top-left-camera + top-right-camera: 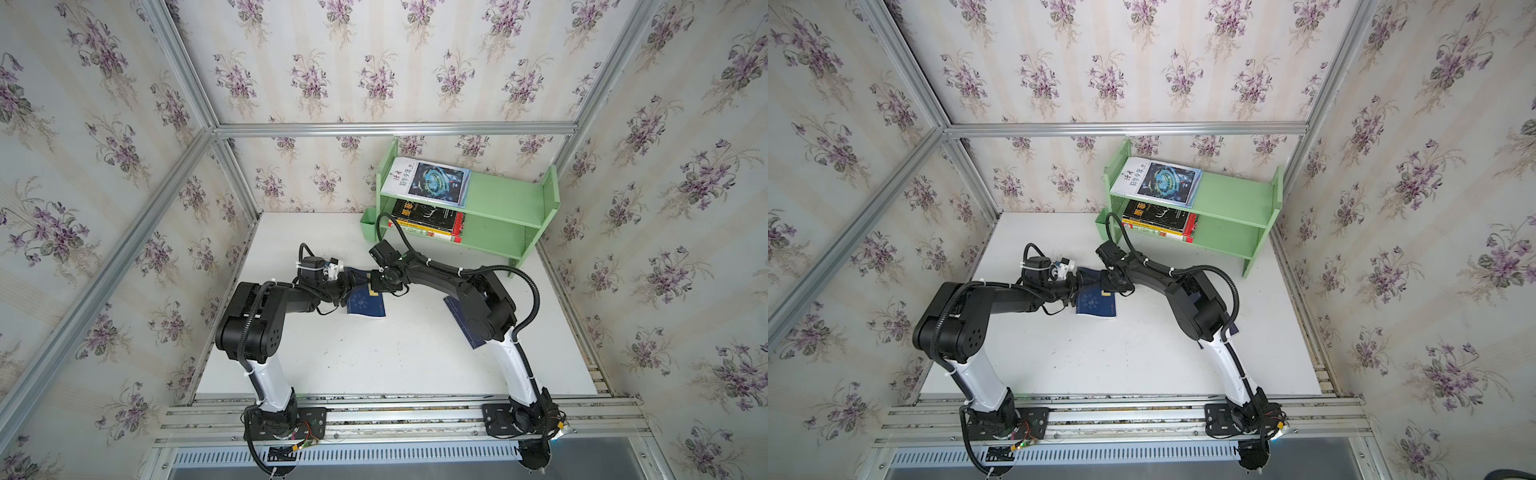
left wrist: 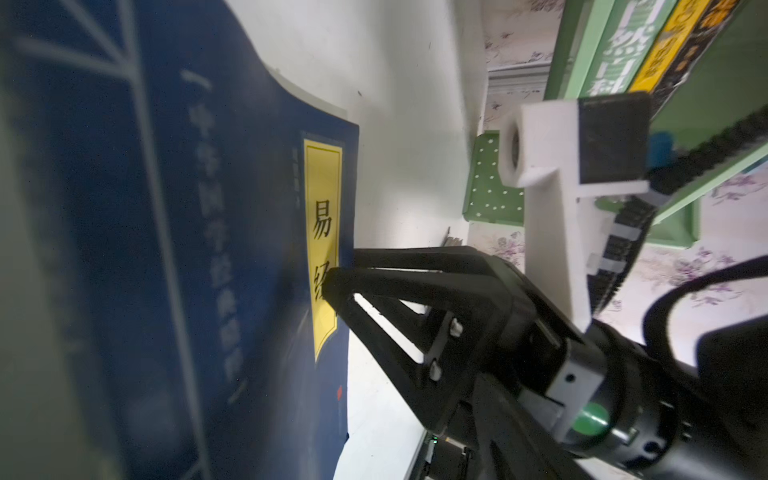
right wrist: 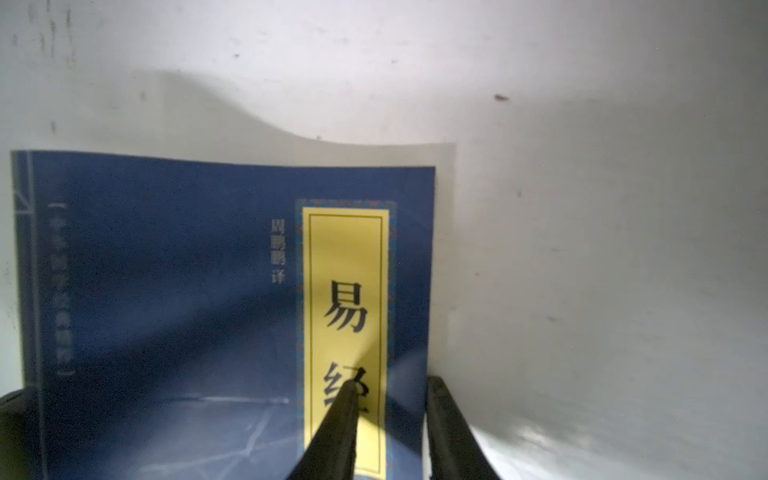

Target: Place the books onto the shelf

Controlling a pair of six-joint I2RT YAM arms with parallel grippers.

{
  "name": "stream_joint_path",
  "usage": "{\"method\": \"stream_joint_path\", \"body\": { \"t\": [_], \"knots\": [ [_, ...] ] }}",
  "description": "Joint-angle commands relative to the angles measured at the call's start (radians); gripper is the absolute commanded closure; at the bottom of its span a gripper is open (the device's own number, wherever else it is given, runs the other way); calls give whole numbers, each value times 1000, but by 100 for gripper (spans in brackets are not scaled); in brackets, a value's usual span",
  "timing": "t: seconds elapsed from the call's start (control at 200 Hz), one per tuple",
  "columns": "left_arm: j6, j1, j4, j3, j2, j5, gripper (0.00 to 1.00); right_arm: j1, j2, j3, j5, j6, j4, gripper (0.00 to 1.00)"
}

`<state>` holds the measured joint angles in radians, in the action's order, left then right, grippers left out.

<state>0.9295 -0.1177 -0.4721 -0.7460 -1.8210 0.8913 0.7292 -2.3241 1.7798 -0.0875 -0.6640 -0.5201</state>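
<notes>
A navy book with a yellow label lies mid-table between both grippers. My right gripper is shut on its fore-edge, one finger on the label and the other behind the edge. My left gripper is reaching over the book from the opposite side, its jaws open. The pale green shelf stands at the back right. A white-blue book lies on its upper tier. A black book tops a stack on the lower tier. A second navy book lies partly under the right arm.
A small green cup hangs on the shelf's left end, close behind the right wrist. Floral walls and aluminium frame bars enclose the white table. The right halves of both shelf tiers are bare.
</notes>
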Motion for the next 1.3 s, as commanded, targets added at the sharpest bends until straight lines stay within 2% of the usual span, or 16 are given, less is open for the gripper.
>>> {"method": "stream_joint_path", "body": {
  "t": [0.0, 0.255, 0.435, 0.535, 0.65, 0.78, 0.879, 1.054, 1.294],
  "knots": [
    [175, -4, -303, 33, 3, 120, 27, 8, -38, -28, -70, 3, -130, 69],
    [89, -3, -143, 51, 32, 57, 25, 7, -23, -47, -61, 6, -130, 69],
    [-41, -2, 100, 17, 59, -7, 44, 3, -5, -72, -55, 0, -117, 69],
    [-106, -2, 223, -13, 57, -44, 59, -3, 6, -73, -54, -3, -116, 69],
    [-148, -2, 299, -28, 59, -81, 68, -9, 25, -76, -54, -5, -109, 68],
    [-150, -2, 307, -30, 49, -87, 78, -22, 55, -82, -63, -10, -91, 66],
    [-147, -2, 310, -35, 35, -89, 82, -35, 83, -100, -78, -21, -63, 65],
    [-153, -3, 321, -45, 27, -99, 86, -61, 130, -127, -96, -34, -25, 60],
    [-162, -2, 359, -72, 43, -109, 89, -92, 197, -148, -99, -59, 12, 49]
  ]
}}
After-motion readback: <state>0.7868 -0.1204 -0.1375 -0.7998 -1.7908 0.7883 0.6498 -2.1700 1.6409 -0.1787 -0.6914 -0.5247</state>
